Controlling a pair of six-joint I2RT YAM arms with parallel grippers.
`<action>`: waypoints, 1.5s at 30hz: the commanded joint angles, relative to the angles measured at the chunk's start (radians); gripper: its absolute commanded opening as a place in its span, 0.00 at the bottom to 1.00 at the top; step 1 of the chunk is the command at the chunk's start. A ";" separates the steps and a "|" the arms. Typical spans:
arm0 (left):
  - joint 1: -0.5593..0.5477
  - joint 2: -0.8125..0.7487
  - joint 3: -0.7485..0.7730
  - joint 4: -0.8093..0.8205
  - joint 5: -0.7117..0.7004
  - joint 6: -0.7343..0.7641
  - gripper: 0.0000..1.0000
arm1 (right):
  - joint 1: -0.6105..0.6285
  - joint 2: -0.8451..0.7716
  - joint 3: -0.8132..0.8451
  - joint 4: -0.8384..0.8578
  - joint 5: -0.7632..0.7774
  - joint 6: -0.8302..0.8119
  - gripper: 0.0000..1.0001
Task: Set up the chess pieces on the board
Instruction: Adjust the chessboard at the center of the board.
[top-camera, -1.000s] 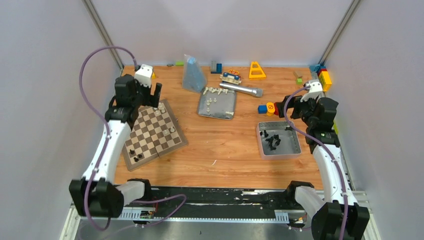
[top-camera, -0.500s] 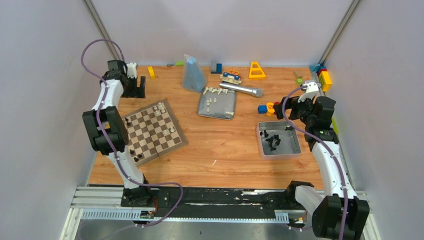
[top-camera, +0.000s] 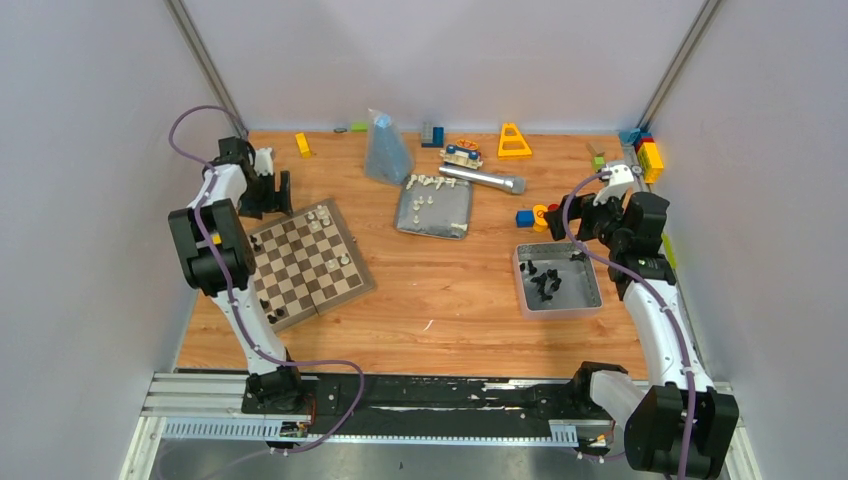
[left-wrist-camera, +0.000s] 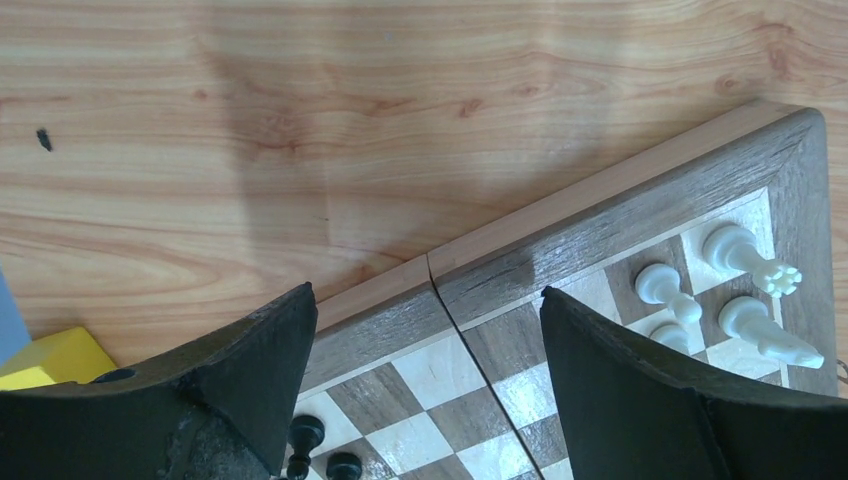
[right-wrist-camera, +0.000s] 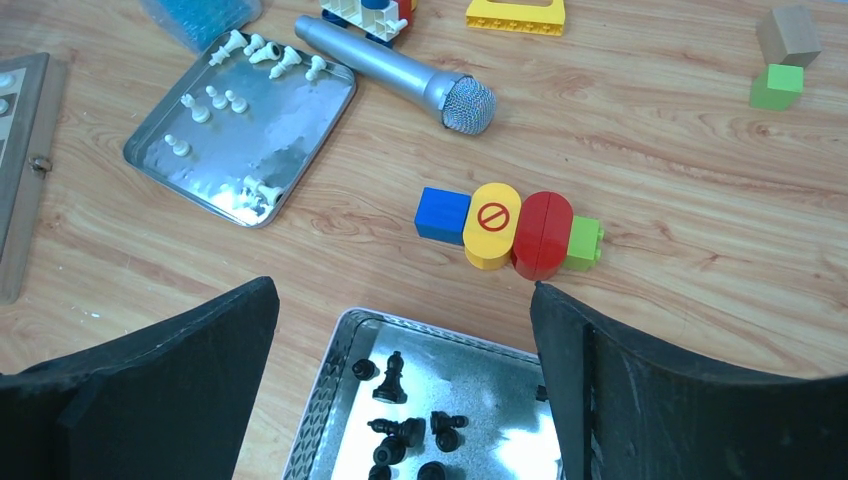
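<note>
The right tool (right-wrist-camera: 403, 293) is hanging wide open and empty with the black chess pieces (right-wrist-camera: 392, 378) sitting in the tray (right-wrist-camera: 470, 390) right below its tips, and it's looking from higher up than the left tool (left-wrist-camera: 425, 300), also gaping empty over the edge of the board (left-wrist-camera: 600, 215).

The table (left-wrist-camera: 400, 60) is recorded as pale wood-grain with a faint sheen, and the board (left-wrist-camera: 620, 215) as matt wood with coarse, open grain along its border. The white chess pieces (left-wrist-camera: 742, 250) are noted as smooth and glossy, plastic by their look. The far tray (right-wrist-camera: 290, 130) and the near tray (right-wrist-camera: 322, 405) are noted as bright reflective metal, the near one dimpled on its wall, the microphone (right-wrist-camera: 380, 70) as satin silver metal with a wire-mesh head, and the toy blocks (right-wrist-camera: 510, 225) as glossy plastic.
</note>
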 joint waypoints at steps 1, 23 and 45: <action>0.030 0.009 -0.014 0.020 0.041 -0.026 0.91 | -0.005 0.001 0.029 0.009 -0.032 -0.015 1.00; 0.088 -0.029 -0.209 -0.060 0.171 0.090 0.86 | 0.018 0.023 0.042 -0.041 -0.230 -0.062 1.00; 0.008 -0.014 -0.204 -0.087 0.262 0.151 0.83 | 0.585 0.307 0.142 -0.068 0.037 -0.277 1.00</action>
